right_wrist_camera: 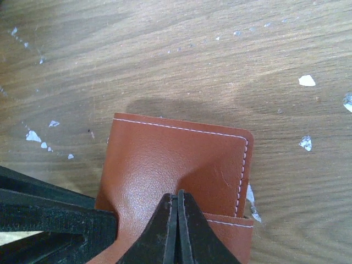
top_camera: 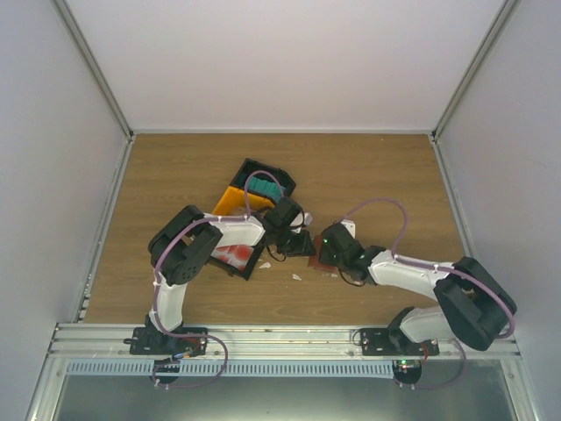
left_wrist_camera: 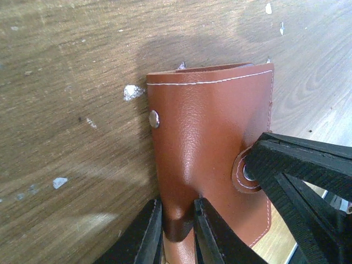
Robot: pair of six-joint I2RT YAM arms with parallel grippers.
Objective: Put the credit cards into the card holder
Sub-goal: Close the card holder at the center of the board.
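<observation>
Wooden surface point(top_camera: 368, 175), centre: my right jaws are pinched shut on the reddish-brown leather card holder point(left_wrist_camera: 209, 137), my left jaws part open astride its edge. Teal plastic credit cards point(top_camera: 268, 188) sit in a black bin point(top_camera: 254, 164), none loaded yet, I judge.

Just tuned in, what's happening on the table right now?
Both arms are on the reddish-brown leather card holder, mid-table. The left claw straddles one edge of it; the right claw is shut on a flap from the other side. No card is in either claw: the teal green cards and red-and-white cards are over by the left arm.
</observation>
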